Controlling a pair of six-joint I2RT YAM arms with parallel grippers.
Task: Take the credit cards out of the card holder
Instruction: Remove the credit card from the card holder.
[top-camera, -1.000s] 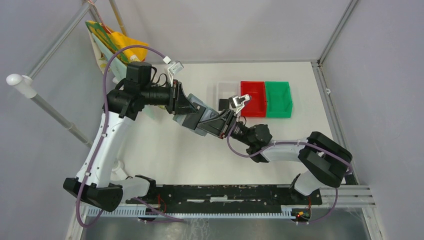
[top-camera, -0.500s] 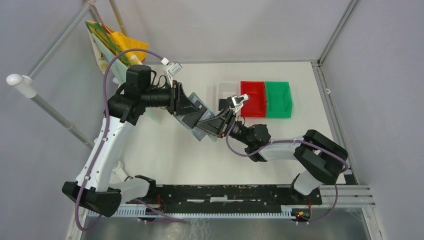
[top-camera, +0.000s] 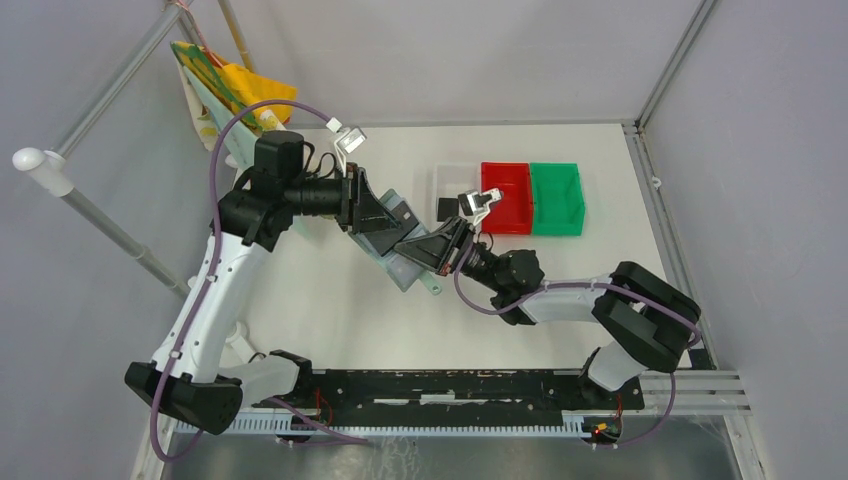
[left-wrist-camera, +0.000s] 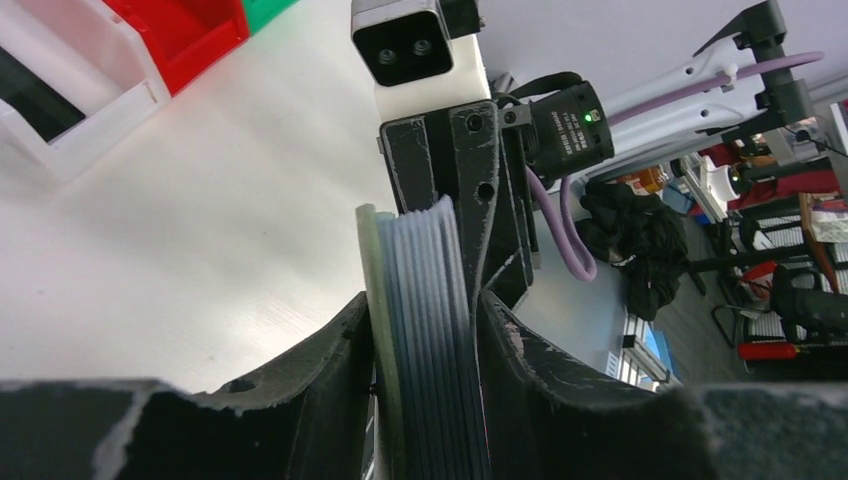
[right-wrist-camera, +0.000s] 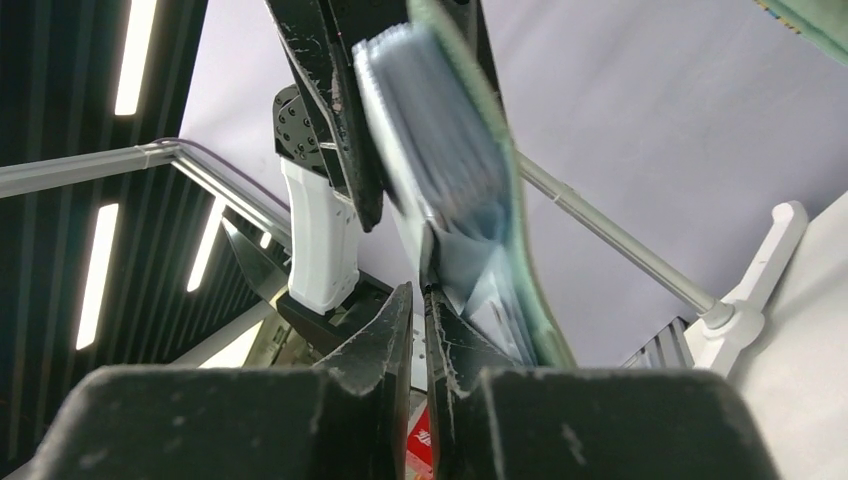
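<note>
- Left wrist view: left hand (left-wrist-camera: 425, 305) is clamped on the card holder (left-wrist-camera: 425, 260), one finger on each face. The ribbed stack and green outer edge stand up between the fingers.
- Changed over the last second: the left clamp has eased slightly wider and the right hand (right-wrist-camera: 418, 297) has drawn its fingers almost together. The pair has kept the holder about as far from the red bin (top-camera: 505, 197).
- Right wrist view: only a sliver of gap shows between the right fingers, and the holder's lower edge comes down right at the tips. It's blurred, so I can't tell whether a card, a flap or nothing is pinched.
- My read: this is the pinch for a pull-out, with the left hand loosening so a card can slide. No credit cards show clear of the holder at the hands yet.
- Holder vs hands: it appears held off the table (top-camera: 330, 300), bridged between both hands. The right hand is at the end facing the red bin, the left hand at the end away from it.
- Holder sits left of and nearer than the red bin, apart from it.
- White bin (top-camera: 456, 167), touching the red bin's left side, holds a dark flat piece (top-camera: 446, 207). It's probably the black card, so likely one is out.
</note>
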